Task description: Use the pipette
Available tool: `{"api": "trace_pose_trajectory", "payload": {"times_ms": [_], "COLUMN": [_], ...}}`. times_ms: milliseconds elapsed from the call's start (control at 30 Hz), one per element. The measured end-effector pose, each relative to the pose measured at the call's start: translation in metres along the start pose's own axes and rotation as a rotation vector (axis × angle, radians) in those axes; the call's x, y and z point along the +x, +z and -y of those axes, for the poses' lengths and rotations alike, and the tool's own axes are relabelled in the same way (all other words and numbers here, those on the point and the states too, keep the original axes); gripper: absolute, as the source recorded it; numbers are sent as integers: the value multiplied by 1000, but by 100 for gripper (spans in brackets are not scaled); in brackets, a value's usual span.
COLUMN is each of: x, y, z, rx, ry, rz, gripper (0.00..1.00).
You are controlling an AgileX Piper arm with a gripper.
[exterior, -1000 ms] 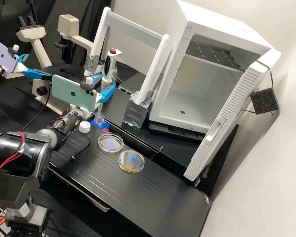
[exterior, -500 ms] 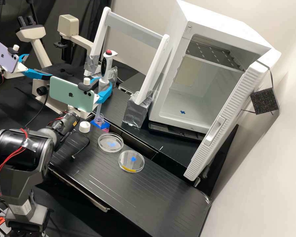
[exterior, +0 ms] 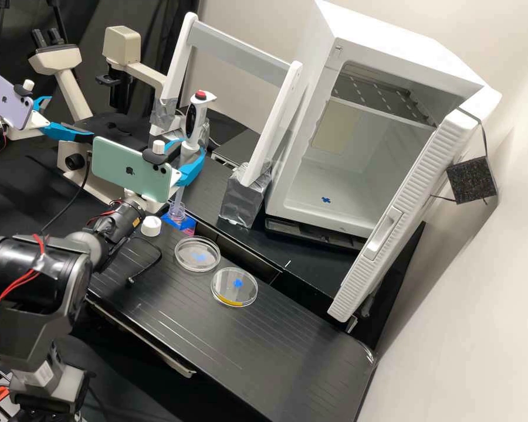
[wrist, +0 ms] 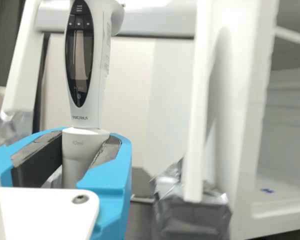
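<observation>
At the far left a beige microscope (exterior: 64,64) is seen behind the black surface (exterior: 240,346). A green phone (exterior: 129,169) is mounted on the arm, just behind the fingers. A white cap (exterior: 151,225) is set on the surface, near its edge facing the open white cabinet. Just beside the cap, at that same edge, a clear bottle (exterior: 177,212) with a threaded neck is placed. Above it the pipette (exterior: 198,120) is gripped by the end effector (exterior: 188,153), its blue fingers closed around the grey shaft below the dark display. The pipette is held nearly upright, red button uppermost, and its clear tip is lowered to the bottle's neck. Farther right, two clear round dishes are laid near the same edge, apart from each other: one with a blue mark (exterior: 198,254), then one with a yellow strip (exterior: 234,287). Beyond the edge are placed a white frame (exterior: 276,126), its foot wrapped in silver tape, and the cabinet (exterior: 387,35), its door (exterior: 406,217) swung open.
</observation>
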Motion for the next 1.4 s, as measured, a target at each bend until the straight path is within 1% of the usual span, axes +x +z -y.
{"api": "trace_pose_trajectory", "payload": {"times_ms": [167, 233, 333, 433, 500, 567, 600, 667, 700, 767, 900, 1000, 1033, 1133, 1267, 1400], "x": [-4, -4, -5, -6, -8, -12, -13, -18, -20, -24, -33, -41, -43, -49, -55, -60], "y": [-6, -9, -10, -11, -11, -10, -10, -10, -9, -10, -12, -12, -12, -9, -2, 11], "z": [-19, -24, -34, -40, -45, -52, -54, -63, -69, -76, -92, -98, -101, -103, -102, -101], "rx": [24, 34, 61, 70, 58, 30, 27, 22, 21, 33, 51, 52, 48, 36, 2, -20], "ry": [53, 57, 65, 57, 48, 17, 8, -1, 7, 13, 53, 67, 73, 71, 56, 47], "rz": [-20, -22, -17, -15, -13, -4, -5, -1, -3, -10, -30, -47, -51, -50, -33, 18], "gripper": [0, 0, 0, 0, 0, 0, 0, 0, 0, 0, 0, 0, 0, 0, 0, 0]}}
